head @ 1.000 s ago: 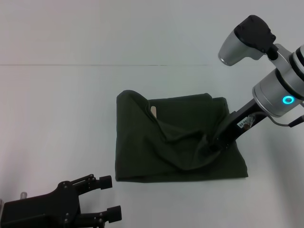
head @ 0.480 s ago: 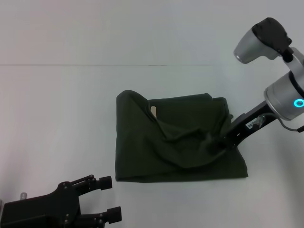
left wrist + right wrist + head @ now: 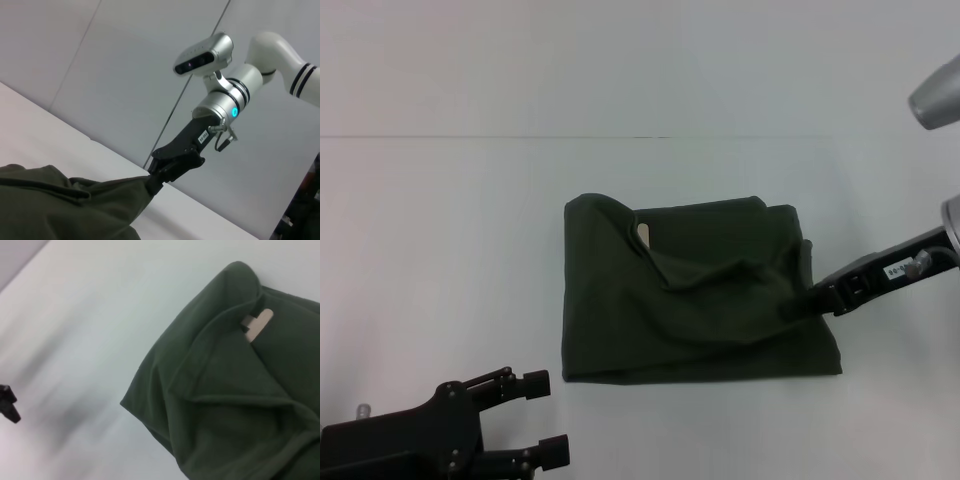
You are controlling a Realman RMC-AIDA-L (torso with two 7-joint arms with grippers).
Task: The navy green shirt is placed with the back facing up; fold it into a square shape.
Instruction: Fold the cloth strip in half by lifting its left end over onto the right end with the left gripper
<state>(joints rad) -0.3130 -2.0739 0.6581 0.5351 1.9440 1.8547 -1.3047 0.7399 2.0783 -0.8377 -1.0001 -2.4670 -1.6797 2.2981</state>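
The dark olive-green shirt (image 3: pixel 695 295) lies folded in a rough square at the middle of the white table (image 3: pixel 440 220). A small pale patch (image 3: pixel 643 234) shows at a fold near its far left corner. My right gripper (image 3: pixel 796 307) is at the shirt's right edge, shut on a fold of the top layer. The left wrist view shows the cloth (image 3: pixel 75 210) drawn up into my right gripper's fingers (image 3: pixel 156 178). The right wrist view shows the shirt (image 3: pixel 225 390) and the pale patch (image 3: pixel 257 322). My left gripper (image 3: pixel 545 417) is parked near the front left, open and empty.
A seam line (image 3: pixel 470 137) crosses the white table behind the shirt. Bare tabletop lies to the left of the shirt and in front of it.
My right arm has drawn back to the right, pulling the top layer of the shirt toward its right edge, and the raised fold still stands. The left arm has barely moved.
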